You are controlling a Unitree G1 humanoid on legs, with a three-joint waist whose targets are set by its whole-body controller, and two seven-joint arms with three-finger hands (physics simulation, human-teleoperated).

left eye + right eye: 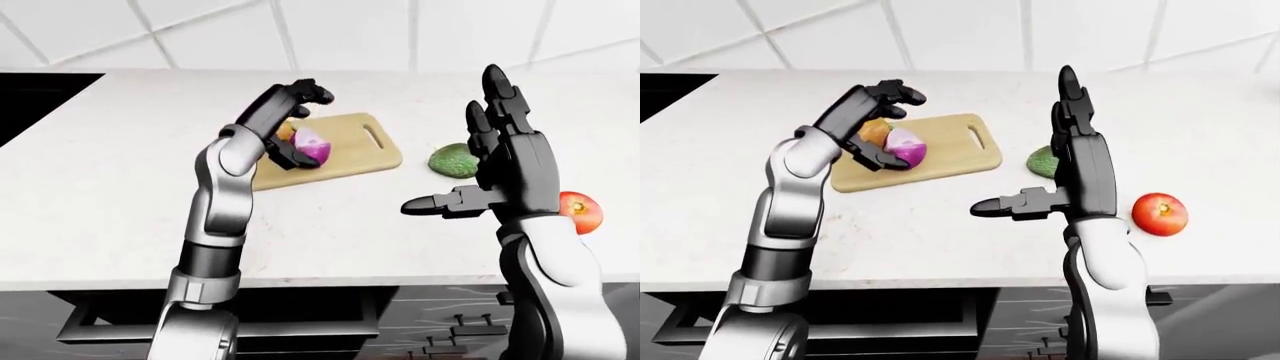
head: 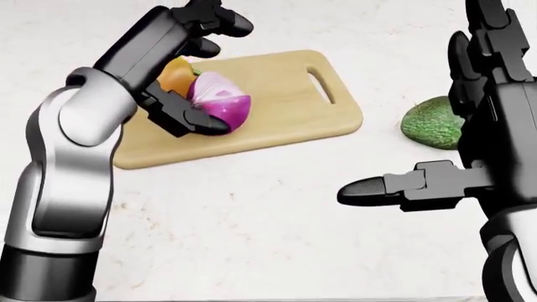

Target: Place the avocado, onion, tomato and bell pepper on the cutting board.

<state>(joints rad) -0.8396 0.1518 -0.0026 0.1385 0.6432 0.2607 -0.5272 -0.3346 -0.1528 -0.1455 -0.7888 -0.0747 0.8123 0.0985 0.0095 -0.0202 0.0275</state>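
A wooden cutting board (image 2: pixel 285 94) lies on the white counter (image 1: pixel 100 165). A purple onion (image 2: pixel 222 100) rests on its left part, with an orange bell pepper (image 2: pixel 174 74) just behind it. My left hand (image 2: pixel 220 69) hovers over the onion, its lower finger against it and its upper fingers spread well above: open. The green avocado (image 2: pixel 432 123) lies on the counter right of the board. The red tomato (image 1: pixel 1160 214) lies further right. My right hand (image 1: pixel 1025 142) is raised, open and empty, fingers pointing up, partly hiding the avocado.
A black stove top (image 1: pixel 30 97) fills the counter's upper left corner. A white tiled wall (image 1: pixel 300 30) runs behind the counter. Dark cabinet fronts with handles (image 1: pixel 300 322) lie below the counter edge.
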